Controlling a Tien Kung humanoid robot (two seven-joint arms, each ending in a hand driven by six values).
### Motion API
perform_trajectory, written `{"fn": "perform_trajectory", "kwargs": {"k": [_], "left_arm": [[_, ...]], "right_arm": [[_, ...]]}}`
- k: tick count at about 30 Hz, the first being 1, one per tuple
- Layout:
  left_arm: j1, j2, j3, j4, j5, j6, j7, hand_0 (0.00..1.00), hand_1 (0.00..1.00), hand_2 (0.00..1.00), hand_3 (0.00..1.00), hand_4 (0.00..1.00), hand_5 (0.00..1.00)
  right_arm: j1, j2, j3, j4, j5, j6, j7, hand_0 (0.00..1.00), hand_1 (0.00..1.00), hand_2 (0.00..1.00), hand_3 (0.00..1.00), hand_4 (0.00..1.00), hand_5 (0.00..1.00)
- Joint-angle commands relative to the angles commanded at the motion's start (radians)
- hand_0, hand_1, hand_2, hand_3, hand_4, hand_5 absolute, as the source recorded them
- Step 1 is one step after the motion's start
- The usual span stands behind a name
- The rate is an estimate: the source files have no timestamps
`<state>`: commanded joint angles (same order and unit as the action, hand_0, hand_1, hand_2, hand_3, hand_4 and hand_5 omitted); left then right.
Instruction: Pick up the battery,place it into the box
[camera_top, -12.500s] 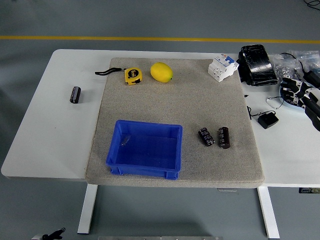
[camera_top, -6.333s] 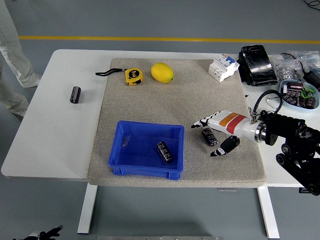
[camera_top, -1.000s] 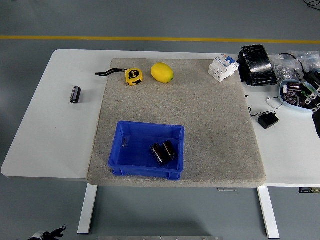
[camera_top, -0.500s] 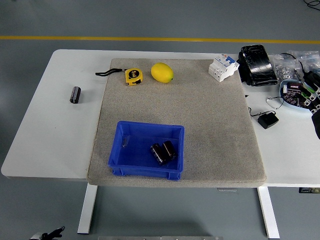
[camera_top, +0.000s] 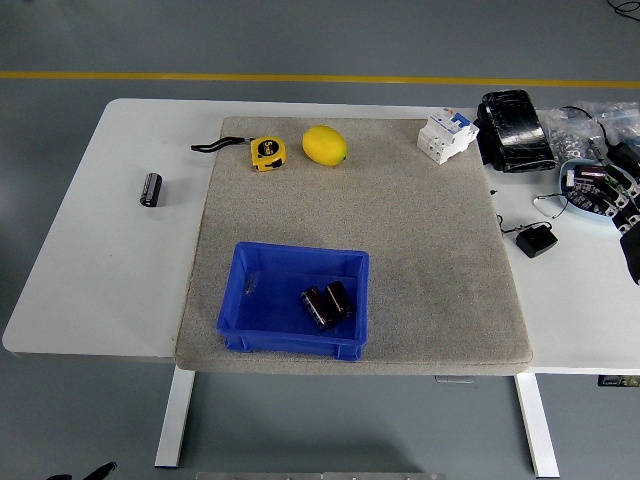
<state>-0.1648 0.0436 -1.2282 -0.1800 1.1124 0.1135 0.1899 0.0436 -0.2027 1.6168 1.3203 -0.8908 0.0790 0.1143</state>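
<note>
White table (camera_top: 100, 270) carries a grey mat (camera_top: 400, 240). Well left of the mat lies a lone battery (camera_top: 150, 188). On the mat, a blue box (camera_top: 250, 325) holds two batteries (camera_top: 327, 303) side by side in its right part. Far right of the mat, only a dark piece of the right arm (camera_top: 632, 250) shows at the edge; whether its fingers are spread or curled cannot be told.

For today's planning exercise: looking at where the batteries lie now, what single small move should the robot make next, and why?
Probably reach toward the lone black cylindrical battery on the bare white table, left of the grey mat. Two black batteries already lie in the blue plastic box; that one alone remains outside.
</note>
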Motion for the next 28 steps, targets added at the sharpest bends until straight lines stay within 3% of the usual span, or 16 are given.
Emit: {"fn": "perform_trajectory", "kwargs": {"k": [4, 9, 11, 15, 18, 28], "left_arm": [[-0.013, 0.017, 0.102, -0.002, 0.051, -0.029, -0.033, 0.792, 0.796, 0.852, 0.646, 0.715, 0.599], [-0.032, 0.044, 0.203, -0.014, 0.194, -0.097, -0.079, 0.785, 0.778, 0.832, 0.636, 0.716, 0.608], [-0.035, 0.047, 0.201, -0.015, 0.234, -0.123, -0.093, 0.785, 0.778, 0.832, 0.636, 0.716, 0.608], [-0.024, 0.042, 0.171, -0.014, 0.173, -0.169, -0.086, 0.784, 0.776, 0.834, 0.668, 0.715, 0.636], [-0.015, 0.036, 0.134, -0.011, 0.163, -0.174, -0.081, 0.787, 0.796, 0.849, 0.684, 0.727, 0.627], [-0.010, 0.037, 0.124, -0.010, 0.177, -0.178, -0.075, 0.787, 0.800, 0.853, 0.686, 0.725, 0.620]], "right_arm": [[0.001, 0.000, -0.003, -0.003, -0.002, 0.000, -0.002, 0.843, 0.810, 0.861, 0.899, 0.998, 0.896], [0.000, -0.001, -0.013, -0.008, -0.005, 0.001, -0.004, 0.843, 0.809, 0.861, 0.897, 0.998, 0.894], [0.000, -0.002, -0.015, -0.009, -0.006, 0.001, -0.005, 0.843, 0.809, 0.861, 0.897, 0.998, 0.894], [-0.004, -0.003, -0.017, -0.011, -0.007, 0.001, -0.005, 0.842, 0.810, 0.860, 0.897, 0.998, 0.892], [-0.009, -0.003, -0.017, -0.013, -0.008, 0.001, -0.005, 0.842, 0.810, 0.861, 0.896, 0.998, 0.887], [-0.010, -0.003, -0.020, -0.015, -0.011, 0.004, -0.006, 0.842, 0.810, 0.861, 0.895, 0.998, 0.885]]}}
